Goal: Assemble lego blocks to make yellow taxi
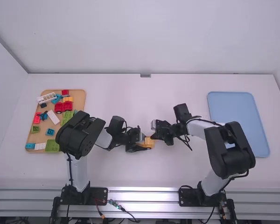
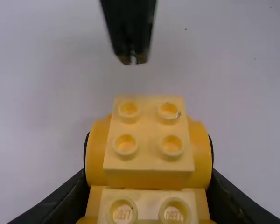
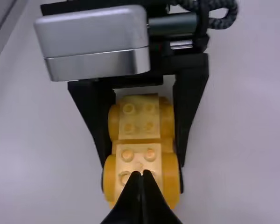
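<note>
Down the middle of the worktop (image 1: 144,172), between the two arms, is the yellow car base (image 2: 148,179) — whether it rests there or hangs just over it, I can't tell. The left gripper (image 2: 149,144) has it pinched along both sides against the wheels (image 2: 98,154), which leaves the studs (image 2: 126,144) bare, probably so it stays steady for building or pressing. The base lies studs up, its long axis running roughly sideways from the left gripper toward the right one; which end is the front, I couldn't say. Near its free end the right gripper (image 3: 142,173) is narrow, fingertips together — perhaps for pushing. Farther out are a board of loose blocks (image 1: 80,101) and a blue tray (image 1: 232,105).
</note>
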Tool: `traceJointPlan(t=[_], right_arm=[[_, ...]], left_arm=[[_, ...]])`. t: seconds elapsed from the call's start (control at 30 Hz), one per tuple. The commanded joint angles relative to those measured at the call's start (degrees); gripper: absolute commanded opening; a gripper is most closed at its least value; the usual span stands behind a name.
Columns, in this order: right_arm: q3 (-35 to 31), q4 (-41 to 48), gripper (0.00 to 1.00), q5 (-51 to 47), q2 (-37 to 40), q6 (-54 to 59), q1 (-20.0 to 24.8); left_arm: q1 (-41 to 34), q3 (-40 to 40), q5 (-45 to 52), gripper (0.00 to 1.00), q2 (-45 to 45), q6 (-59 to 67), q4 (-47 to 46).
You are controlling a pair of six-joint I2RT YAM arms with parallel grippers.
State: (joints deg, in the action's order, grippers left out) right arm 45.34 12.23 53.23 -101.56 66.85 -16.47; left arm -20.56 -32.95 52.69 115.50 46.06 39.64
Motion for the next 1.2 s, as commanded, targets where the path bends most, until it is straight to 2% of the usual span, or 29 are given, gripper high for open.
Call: traceJointPlan(t=[0.0,0.43,0.87,1.17], right_arm=[[-1.7,-1.7,0.0,2.4,-0.5,0.9,-0.1],[-7.9,-13.9,0.0,3.8,-0.5,-2.5,-1.1],[-8.2,-14.3,0.0,2.2,-0.9,-2.6,-1.8],[-7.9,-18.2,0.0,2.0,-4.9,-6.0,-2.8]], left_arm=[[0.3,0.0,0.2,0.22,0.8,0.4,-0.1],[0.3,0.0,0.2,0.22,0.8,0.5,-0.1],[0.3,0.0,0.2,0.22,0.8,0.5,-0.1],[0.3,0.0,0.2,0.22,0.8,0.4,-0.2]])
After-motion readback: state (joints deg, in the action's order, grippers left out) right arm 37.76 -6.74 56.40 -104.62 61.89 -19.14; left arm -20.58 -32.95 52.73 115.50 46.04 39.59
